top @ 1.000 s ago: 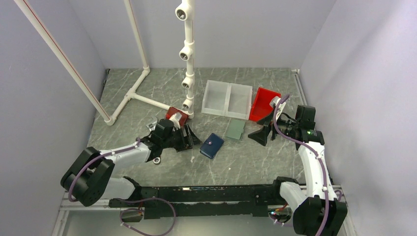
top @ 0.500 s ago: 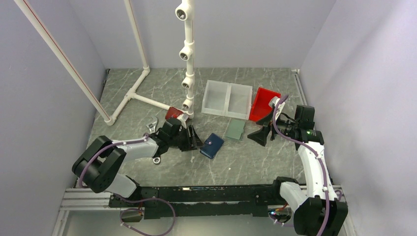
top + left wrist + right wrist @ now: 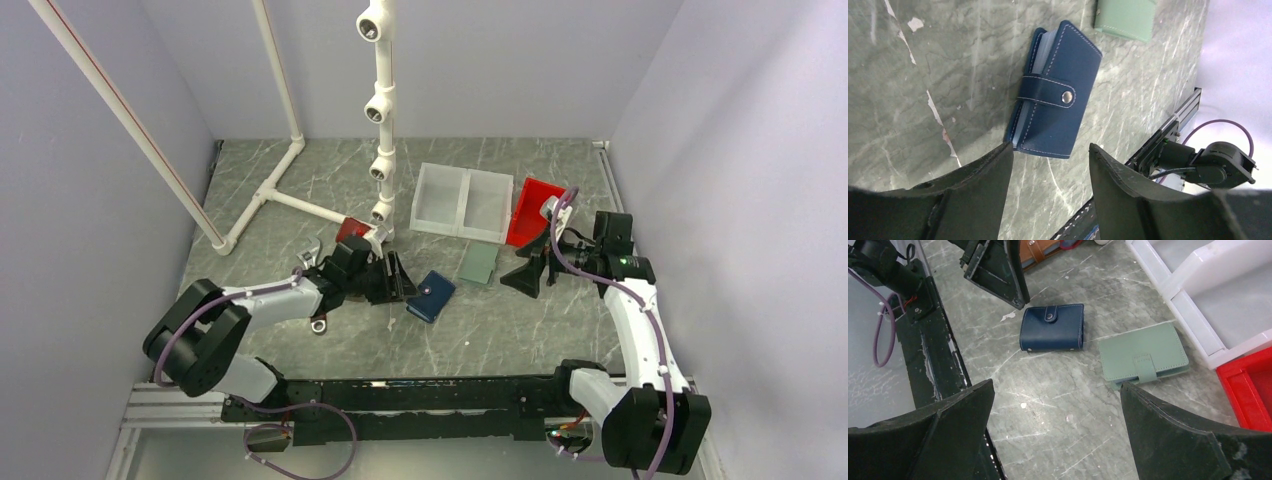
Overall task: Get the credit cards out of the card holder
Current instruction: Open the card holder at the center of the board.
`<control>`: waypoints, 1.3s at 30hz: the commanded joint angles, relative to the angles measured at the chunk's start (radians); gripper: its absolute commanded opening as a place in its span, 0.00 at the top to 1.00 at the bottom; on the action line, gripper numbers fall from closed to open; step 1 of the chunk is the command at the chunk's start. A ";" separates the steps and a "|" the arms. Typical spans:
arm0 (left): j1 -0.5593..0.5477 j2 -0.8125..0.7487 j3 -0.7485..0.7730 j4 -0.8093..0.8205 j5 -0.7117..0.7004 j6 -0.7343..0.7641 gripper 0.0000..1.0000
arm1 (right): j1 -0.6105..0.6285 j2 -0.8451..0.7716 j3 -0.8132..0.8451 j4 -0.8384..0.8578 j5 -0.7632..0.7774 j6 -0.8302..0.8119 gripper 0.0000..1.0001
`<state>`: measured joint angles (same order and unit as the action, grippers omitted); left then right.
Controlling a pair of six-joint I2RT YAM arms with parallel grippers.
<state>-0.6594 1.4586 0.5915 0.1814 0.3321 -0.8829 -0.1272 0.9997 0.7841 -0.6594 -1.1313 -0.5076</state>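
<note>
Left fingers (image 3: 973, 185) are spread and empty, just beside one end of the navy blue stitched leather card holder (image 3: 1058, 95), which lies snapped shut on the grey marbled desk (image 3: 908, 100). Right fingers (image 3: 1173, 435) hang released, wide apart, near a flat grey-green wallet (image 3: 1143, 357).

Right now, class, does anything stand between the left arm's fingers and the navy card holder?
Nothing visible does. The open fingers of the left gripper are right at the near end of the card holder; the green wallet lies beyond it.
</note>
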 commanded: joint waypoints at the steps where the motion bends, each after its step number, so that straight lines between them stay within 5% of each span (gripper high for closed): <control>1: -0.005 -0.073 0.034 -0.037 -0.045 0.036 0.37 | 0.007 -0.042 0.030 0.004 -0.012 -0.029 0.00; 14: -0.025 -0.142 0.021 -0.009 -0.035 0.011 0.18 | 0.006 -0.116 -0.001 0.055 -0.010 -0.011 0.00; 32: -0.048 -0.314 -0.014 -0.087 -0.041 0.083 0.12 | -0.006 -0.119 -0.010 0.043 -0.020 -0.062 0.00; 39: -0.048 -0.266 -0.036 -0.053 -0.047 0.120 0.13 | -0.006 -0.119 -0.018 0.055 -0.008 -0.050 0.00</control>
<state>-0.7017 1.1599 0.5716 0.1001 0.2966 -0.8051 -0.1295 0.8932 0.7734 -0.6434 -1.1305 -0.5404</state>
